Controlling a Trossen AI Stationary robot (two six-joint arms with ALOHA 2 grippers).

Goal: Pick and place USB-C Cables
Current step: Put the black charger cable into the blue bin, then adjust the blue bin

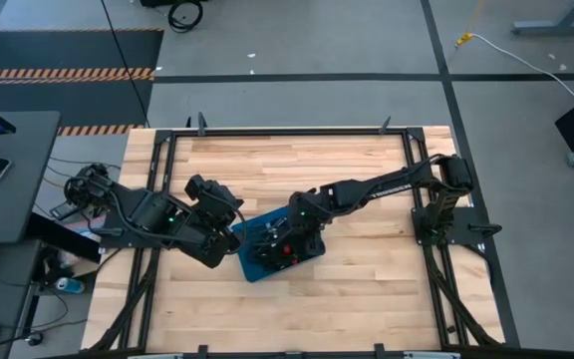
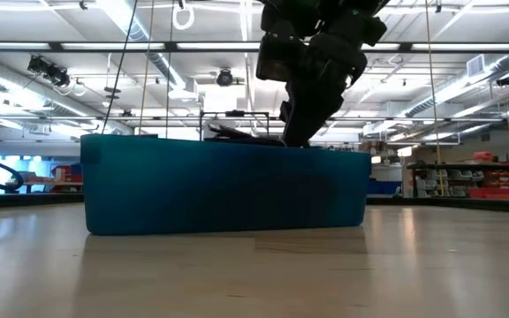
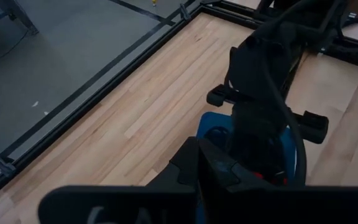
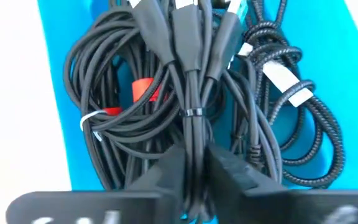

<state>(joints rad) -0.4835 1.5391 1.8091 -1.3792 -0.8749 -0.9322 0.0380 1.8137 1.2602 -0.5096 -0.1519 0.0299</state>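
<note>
Right claw is reaching down into the blue tray, pinching a cable between its fingers. Left claw is waiting beside the tray, closed.

I'm seeing a pale, smooth wood-plank table, a matt blue plastic tray, and USB-C cables, some rubbery, some braided.
</note>
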